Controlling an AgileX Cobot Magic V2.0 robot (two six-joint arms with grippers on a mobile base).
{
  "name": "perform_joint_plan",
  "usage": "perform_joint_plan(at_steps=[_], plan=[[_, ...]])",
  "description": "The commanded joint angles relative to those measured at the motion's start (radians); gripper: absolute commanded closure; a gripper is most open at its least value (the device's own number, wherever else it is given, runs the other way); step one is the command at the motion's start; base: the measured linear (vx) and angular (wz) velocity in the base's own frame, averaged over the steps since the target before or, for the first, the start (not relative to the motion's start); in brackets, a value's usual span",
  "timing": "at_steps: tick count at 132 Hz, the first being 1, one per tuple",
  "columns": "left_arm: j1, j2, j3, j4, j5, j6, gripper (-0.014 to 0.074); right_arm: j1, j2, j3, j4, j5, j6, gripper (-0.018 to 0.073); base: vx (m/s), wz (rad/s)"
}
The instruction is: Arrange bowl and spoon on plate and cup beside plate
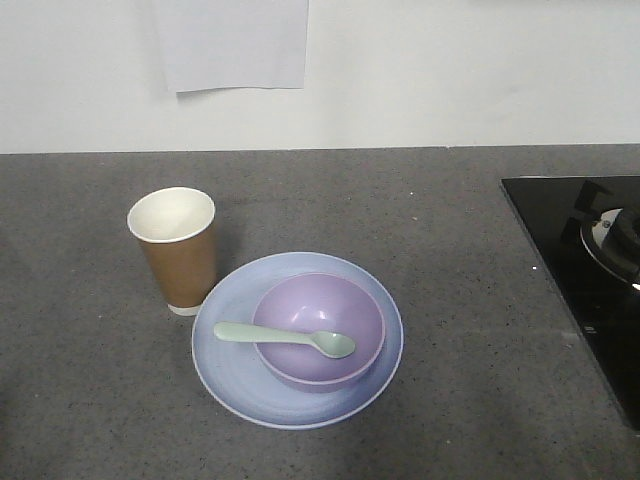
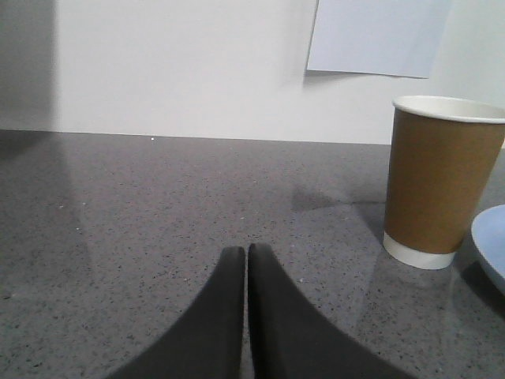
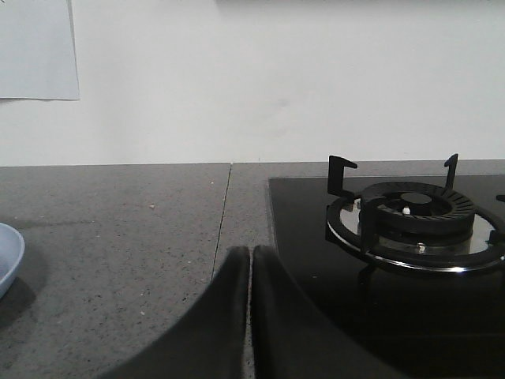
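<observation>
The pale blue plate point(image 1: 297, 340) lies on the grey counter, and the lavender bowl point(image 1: 318, 330) stands on it. The mint-green spoon point(image 1: 285, 338) rests across the bowl's rim, its handle pointing left over the plate. The brown paper cup point(image 1: 174, 250) stands upright just left of the plate, touching nothing. In the left wrist view the cup point(image 2: 442, 181) is to the right of my left gripper point(image 2: 247, 251), which is shut and empty, and the plate's edge point(image 2: 491, 245) shows at the far right. My right gripper point(image 3: 250, 253) is shut and empty; the plate's edge point(image 3: 8, 257) shows far left.
A black glass hob point(image 1: 590, 270) with a burner grate point(image 3: 414, 217) takes up the right side of the counter, close to my right gripper. A sheet of paper point(image 1: 235, 45) hangs on the white wall behind. Neither arm shows in the front view.
</observation>
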Motion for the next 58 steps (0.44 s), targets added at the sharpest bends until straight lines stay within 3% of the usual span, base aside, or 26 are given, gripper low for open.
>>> perform_joint_plan(at_steps=[1,58], plan=[[0.002,-0.015,0.01,-0.007,-0.068,-0.011,0.0603,-0.004,-0.004,0.007,0.001,-0.074,-0.001,0.0561,0.0,0.0],[0.002,-0.015,0.01,-0.007,-0.068,-0.011,0.0603,-0.004,-0.004,0.007,0.001,-0.073,-0.003,0.0561,0.0,0.0]])
